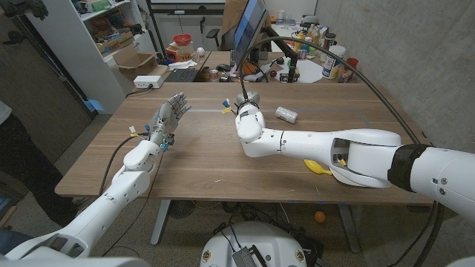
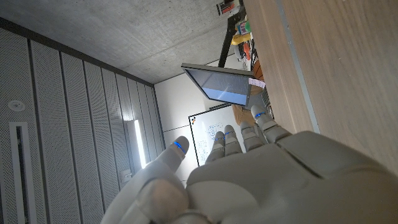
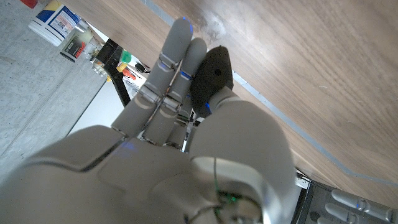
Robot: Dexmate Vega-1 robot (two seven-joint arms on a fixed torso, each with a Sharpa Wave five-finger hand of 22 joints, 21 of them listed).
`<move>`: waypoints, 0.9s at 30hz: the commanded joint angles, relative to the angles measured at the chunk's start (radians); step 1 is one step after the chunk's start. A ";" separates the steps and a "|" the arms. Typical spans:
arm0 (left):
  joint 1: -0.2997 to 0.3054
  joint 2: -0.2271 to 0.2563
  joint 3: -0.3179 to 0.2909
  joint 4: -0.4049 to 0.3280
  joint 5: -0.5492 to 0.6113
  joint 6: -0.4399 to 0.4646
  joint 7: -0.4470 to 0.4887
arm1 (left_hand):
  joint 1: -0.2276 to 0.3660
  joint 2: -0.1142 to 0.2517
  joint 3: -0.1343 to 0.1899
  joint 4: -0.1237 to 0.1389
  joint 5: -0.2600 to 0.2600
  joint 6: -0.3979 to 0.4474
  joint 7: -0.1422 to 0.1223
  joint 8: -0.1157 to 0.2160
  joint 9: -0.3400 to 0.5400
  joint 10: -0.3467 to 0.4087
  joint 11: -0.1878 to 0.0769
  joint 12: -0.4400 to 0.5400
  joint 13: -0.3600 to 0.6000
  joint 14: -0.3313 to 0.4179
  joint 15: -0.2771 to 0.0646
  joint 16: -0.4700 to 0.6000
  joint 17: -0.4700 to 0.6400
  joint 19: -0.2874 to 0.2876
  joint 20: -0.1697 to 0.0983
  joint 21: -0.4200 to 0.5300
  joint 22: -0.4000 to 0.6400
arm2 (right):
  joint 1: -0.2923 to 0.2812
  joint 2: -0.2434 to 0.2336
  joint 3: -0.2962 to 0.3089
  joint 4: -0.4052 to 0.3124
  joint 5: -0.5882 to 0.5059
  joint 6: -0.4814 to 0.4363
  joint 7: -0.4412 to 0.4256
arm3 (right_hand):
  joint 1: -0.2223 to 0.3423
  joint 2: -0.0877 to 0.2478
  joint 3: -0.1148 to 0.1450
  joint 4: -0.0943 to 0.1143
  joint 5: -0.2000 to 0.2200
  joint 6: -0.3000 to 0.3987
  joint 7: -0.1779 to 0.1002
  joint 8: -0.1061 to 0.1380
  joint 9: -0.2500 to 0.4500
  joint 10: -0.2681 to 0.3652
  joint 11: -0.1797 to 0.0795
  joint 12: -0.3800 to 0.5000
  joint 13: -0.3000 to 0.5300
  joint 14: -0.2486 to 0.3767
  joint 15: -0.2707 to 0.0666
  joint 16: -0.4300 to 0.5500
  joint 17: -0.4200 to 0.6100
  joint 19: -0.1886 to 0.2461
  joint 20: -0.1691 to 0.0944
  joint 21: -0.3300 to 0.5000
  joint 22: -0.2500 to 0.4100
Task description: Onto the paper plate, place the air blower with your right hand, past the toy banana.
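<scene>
A lab or workshop room, cluttered and utilitarian. Beyond the far edge of the brown wooden counter (image 1: 223, 159) stand a tilted dark monitor (image 1: 249, 30), a black keyboard (image 1: 180, 75) and a second desk crowded with bottles and jars (image 1: 320, 52). Off the counter's far left corner, white metal shelving (image 1: 104, 30) holds cardboard boxes. Bare concrete wall (image 1: 415, 52) runs along the right side, and a whiteboard (image 2: 211, 134) shows in the left wrist view.

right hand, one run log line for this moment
right hand: grips dark air blower | left hand: open, raised | toy banana: on table
</scene>
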 commanded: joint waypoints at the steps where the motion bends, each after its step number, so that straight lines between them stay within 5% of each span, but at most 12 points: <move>1: 0.010 0.007 -0.002 -0.020 0.005 0.002 0.012 | -0.013 0.098 0.005 0.001 0.000 0.004 0.009 0.002 0.002 0.000 0.005 0.002 0.004 0.001 0.010 0.005 0.005 0.007 0.005 -0.001 0.003 | 0.000 -0.063 0.016 -0.106 -0.034 -0.024 -0.019 | 0.014 -0.001 -0.008 0.004 0.007 0.004 -0.002 0.011 0.014 -0.006 0.001 0.006 0.006 -0.009 0.002 -0.014 0.008 -0.007 -0.016 0.012 0.001; 27: 0.030 0.018 0.006 -0.084 0.027 0.015 0.044 | -0.013 0.097 0.004 0.001 0.000 0.004 0.008 0.002 0.002 0.000 0.004 0.002 0.003 0.002 0.009 0.006 0.005 0.007 0.005 -0.003 0.003 | -0.020 -0.268 0.017 -0.364 -0.157 -0.097 0.025 | 0.016 0.002 -0.017 0.016 0.009 -0.006 -0.007 0.024 0.037 -0.025 0.004 -0.007 -0.015 -0.034 0.001 -0.053 0.022 -0.040 -0.016 0.021 -0.010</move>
